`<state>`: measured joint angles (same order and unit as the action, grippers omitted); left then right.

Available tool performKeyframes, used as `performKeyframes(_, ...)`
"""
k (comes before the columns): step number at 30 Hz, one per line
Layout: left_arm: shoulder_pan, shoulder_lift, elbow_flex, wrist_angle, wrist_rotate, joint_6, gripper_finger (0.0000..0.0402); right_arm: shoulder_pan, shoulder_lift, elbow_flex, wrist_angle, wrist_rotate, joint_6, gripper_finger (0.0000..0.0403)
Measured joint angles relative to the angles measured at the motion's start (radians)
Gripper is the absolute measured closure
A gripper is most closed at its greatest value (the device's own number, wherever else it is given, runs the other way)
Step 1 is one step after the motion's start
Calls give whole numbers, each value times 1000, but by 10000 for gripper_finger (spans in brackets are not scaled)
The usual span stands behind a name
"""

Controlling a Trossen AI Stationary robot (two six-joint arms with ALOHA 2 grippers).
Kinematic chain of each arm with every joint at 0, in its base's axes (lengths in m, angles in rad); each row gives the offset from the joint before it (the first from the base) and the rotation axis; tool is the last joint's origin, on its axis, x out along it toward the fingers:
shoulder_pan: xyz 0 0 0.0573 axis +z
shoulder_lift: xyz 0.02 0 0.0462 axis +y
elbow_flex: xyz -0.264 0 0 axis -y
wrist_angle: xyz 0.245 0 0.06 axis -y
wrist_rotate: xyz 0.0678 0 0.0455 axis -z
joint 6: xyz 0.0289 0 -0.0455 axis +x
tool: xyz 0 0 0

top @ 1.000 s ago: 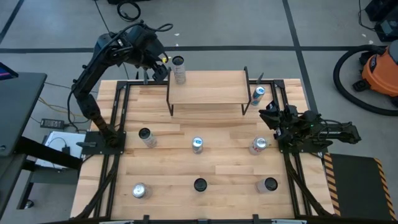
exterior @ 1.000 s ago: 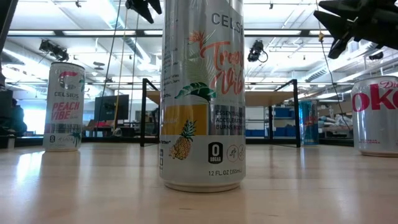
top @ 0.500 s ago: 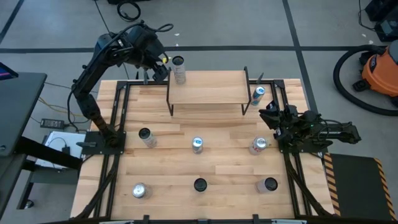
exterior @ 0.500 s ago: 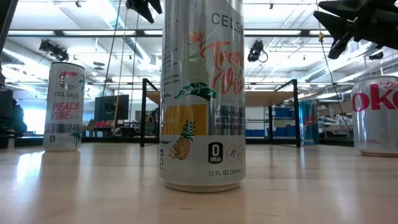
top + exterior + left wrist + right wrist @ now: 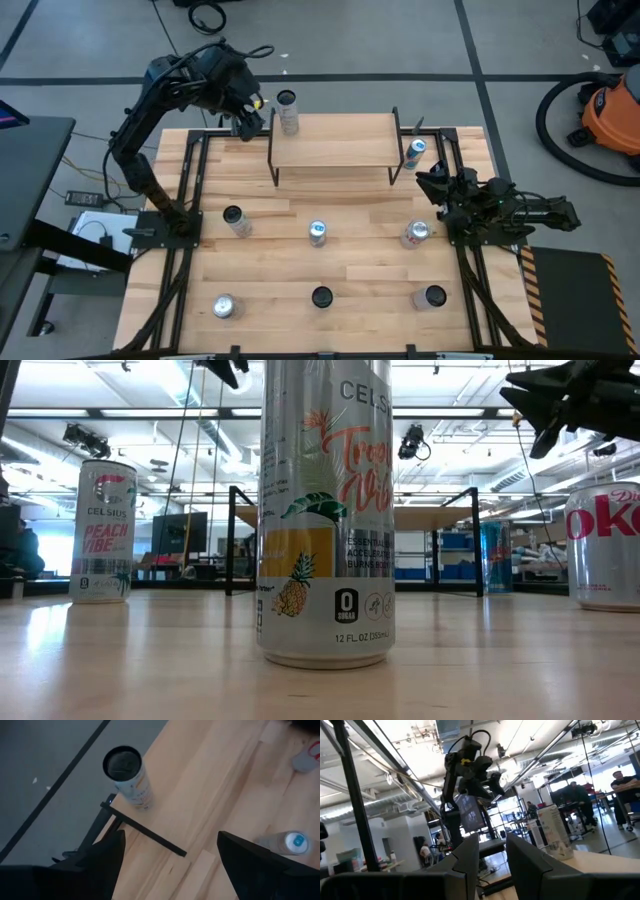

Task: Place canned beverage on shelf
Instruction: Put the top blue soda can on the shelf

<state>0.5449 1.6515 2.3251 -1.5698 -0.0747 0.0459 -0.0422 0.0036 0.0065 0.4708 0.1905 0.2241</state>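
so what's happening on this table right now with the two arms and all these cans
A can stands upright on the left end of the shelf. The left end effector is open just beside that can, not gripping it. The right end effector is partly open and empty, waiting over the table's right side near another can beside the shelf's right legs. Six more cans stand on the table in front of the shelf, untouched.
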Motion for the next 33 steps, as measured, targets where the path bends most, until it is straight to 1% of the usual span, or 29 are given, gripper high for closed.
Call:
performKeyframes(6,-28,-41,-9,1,-11,-20,83,0,0,0,-1,-22,27,295)
performKeyframes(9,-48,-59,-9,3,-39,-40,83,0,0,0,-5,-33,30,295)
performKeyframes(13,-85,-64,-9,4,-98,-64,83,0,0,0,-22,-62,76,294)
performKeyframes(17,-119,-72,-10,0,-154,-88,83,0,0,0,-23,-95,98,279)
performKeyframes(22,-171,-79,-9,0,-195,-121,83,0,0,0,-23,-103,98,231)
performKeyframes(28,-232,-98,-9,-1,-263,-164,83,0,0,0,-24,-103,90,150)
performKeyframes(31,-258,-105,-10,-1,-268,-172,83,0,0,0,-24,-103,88,114)
performKeyframes(33,-278,-113,-10,-1,-271,-174,83,0,0,0,-24,-103,88,97)
